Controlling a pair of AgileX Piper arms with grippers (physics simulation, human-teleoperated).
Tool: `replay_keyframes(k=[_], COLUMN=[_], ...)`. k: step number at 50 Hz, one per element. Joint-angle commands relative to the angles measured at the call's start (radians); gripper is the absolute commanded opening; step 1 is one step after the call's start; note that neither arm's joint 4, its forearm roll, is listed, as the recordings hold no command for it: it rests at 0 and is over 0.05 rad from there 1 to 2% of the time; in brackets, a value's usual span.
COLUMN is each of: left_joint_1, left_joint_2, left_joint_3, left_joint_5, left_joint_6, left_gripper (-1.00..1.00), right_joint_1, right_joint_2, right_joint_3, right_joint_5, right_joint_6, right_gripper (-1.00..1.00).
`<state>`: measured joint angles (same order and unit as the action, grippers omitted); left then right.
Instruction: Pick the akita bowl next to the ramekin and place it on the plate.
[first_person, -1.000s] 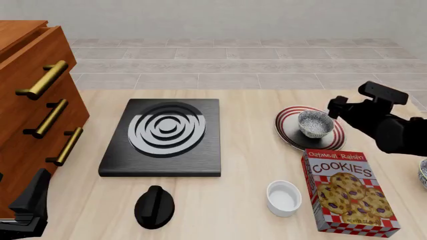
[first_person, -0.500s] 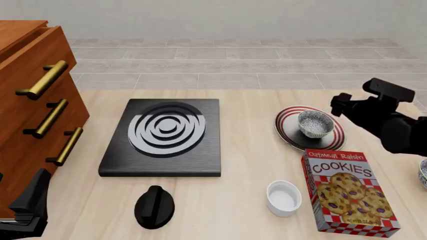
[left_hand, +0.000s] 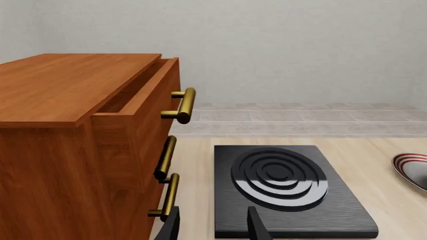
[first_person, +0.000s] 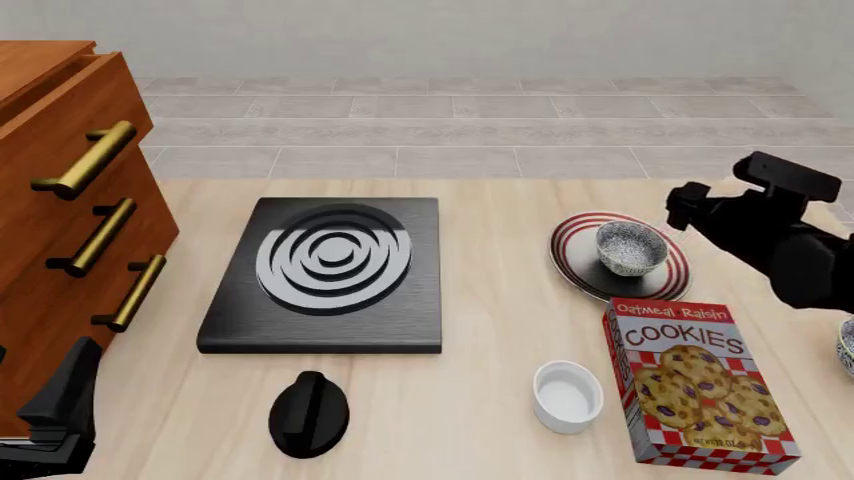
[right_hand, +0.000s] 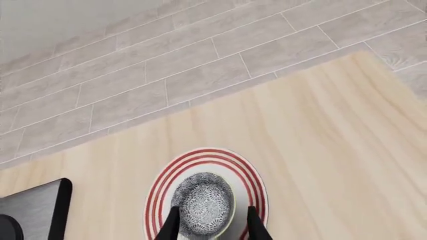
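The speckled akita bowl (first_person: 630, 247) stands upright on the red-ringed plate (first_person: 571, 243) at the table's right. My right gripper (first_person: 682, 206) hangs open above and to the right of it, holding nothing. In the right wrist view the akita bowl (right_hand: 203, 204) shows between the open fingers (right_hand: 171, 225), resting on the plate (right_hand: 153, 199). The white ramekin (first_person: 567, 396) sits nearer the front, beside the cookie box. My left gripper (left_hand: 213, 230) is open and empty at the front left, near the cabinet.
A black stove plate (first_person: 327, 272) lies mid-table with a black knob (first_person: 308, 412) in front of it. A wooden drawer cabinet (first_person: 67, 200) fills the left side. An oatmeal cookie box (first_person: 701, 380) lies front right. Another patterned bowl (first_person: 846, 347) peeks in at the right edge.
My right gripper has drifted right and slightly up, away from the akita bowl, which stays on the plate. The left arm has not moved.
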<state>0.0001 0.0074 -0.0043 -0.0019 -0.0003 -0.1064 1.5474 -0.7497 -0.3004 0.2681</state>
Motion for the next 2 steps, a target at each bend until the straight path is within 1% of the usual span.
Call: replay_keyframes(k=[1,2], left_joint_1=[0.0,0.0], left_joint_2=[0.0,0.0], left_joint_3=[0.0,0.0], left_joint_5=[0.0,0.0], left_joint_6=[0.0,0.0], left_gripper=[1.0,1.0], right_joint_1=[-0.001,-0.001], right_joint_2=[-0.024,-0.028], right_joint_3=[0.004,0.004], right_joint_5=[0.011,0.014], right_joint_6=[0.002,0.003], right_gripper=[1.0,1.0])
